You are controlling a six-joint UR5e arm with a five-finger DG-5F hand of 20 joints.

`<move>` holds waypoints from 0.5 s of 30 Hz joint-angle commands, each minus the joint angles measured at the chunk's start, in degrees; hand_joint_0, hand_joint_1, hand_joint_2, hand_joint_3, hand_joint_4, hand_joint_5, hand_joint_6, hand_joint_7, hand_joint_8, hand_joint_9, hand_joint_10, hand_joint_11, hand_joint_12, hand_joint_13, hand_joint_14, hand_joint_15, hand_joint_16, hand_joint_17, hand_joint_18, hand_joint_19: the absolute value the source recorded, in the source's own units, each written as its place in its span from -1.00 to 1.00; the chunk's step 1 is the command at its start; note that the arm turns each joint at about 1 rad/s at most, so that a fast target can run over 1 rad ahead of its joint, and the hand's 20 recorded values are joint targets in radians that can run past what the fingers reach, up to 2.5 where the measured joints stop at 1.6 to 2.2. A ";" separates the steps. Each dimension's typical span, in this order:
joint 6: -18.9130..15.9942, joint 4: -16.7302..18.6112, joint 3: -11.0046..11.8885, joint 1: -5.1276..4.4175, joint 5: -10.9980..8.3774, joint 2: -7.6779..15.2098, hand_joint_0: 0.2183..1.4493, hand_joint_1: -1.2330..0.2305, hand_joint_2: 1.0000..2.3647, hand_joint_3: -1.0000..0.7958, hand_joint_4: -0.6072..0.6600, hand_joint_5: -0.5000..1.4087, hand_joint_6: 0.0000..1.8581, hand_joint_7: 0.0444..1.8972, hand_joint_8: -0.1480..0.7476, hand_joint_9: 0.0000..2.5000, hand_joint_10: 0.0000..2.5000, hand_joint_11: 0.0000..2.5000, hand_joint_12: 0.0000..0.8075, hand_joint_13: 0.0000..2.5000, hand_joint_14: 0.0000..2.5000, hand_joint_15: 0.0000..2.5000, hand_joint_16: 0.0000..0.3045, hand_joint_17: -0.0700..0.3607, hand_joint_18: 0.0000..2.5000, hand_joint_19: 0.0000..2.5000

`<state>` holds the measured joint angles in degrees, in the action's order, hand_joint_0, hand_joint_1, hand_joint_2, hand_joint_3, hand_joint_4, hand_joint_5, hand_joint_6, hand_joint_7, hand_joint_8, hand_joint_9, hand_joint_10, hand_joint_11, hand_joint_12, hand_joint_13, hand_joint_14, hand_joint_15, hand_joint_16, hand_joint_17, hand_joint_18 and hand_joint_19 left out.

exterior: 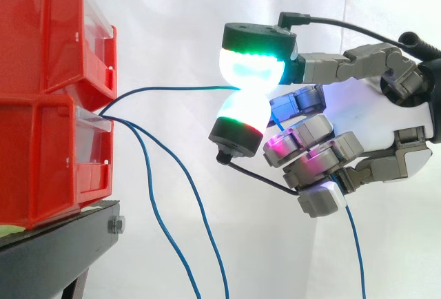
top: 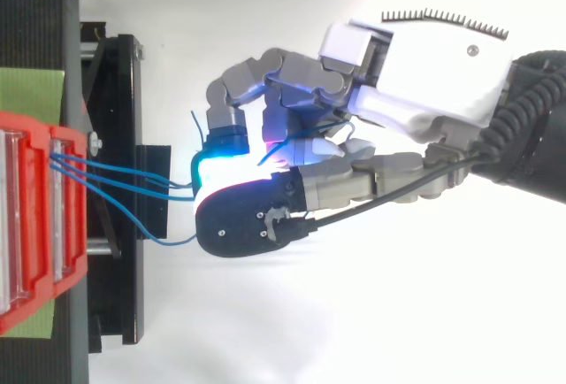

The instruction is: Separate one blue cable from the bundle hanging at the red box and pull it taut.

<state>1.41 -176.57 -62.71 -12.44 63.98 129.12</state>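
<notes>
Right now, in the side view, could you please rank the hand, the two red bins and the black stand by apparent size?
1. hand, pinching the blue cable
2. upper red bin and lower red bin: look alike, unranked
3. black stand

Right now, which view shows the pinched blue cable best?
The side view: the cable runs from the red bin to the robot hand, pinched between its pads. In the top view it lies among other cables, its end hidden under the pads.
</notes>
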 commanded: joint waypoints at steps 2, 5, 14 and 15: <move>0.00 0.00 0.05 0.05 0.00 0.08 -0.13 -0.35 -0.97 0.00 -0.36 -0.67 0.03 0.54 0.15 -0.72 1.00 0.57 0.12 -0.36 1.00 0.20 -0.69 -0.18 -0.15 -0.17; 0.00 0.00 -0.04 -0.04 0.00 0.08 -0.13 -0.35 -0.97 0.00 -0.36 -0.67 0.03 0.54 0.15 -0.72 1.00 0.54 0.12 -0.36 1.00 0.22 -0.69 -0.18 -0.14 -0.18; 0.00 0.00 -0.04 -0.04 -0.09 -0.01 -0.13 -0.35 -0.97 0.00 -0.36 -0.67 0.03 0.54 0.15 -0.71 1.00 0.55 0.11 -0.36 1.00 0.21 -0.69 -0.18 -0.14 -0.17; 0.00 0.00 -0.04 -0.04 0.00 0.08 -0.13 -0.35 -0.97 0.00 -0.37 -0.67 0.03 0.54 0.15 -0.71 1.00 0.53 0.11 -0.36 1.00 0.21 -0.69 -0.18 -0.14 -0.17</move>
<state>1.41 -176.57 -62.73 -12.47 63.95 129.13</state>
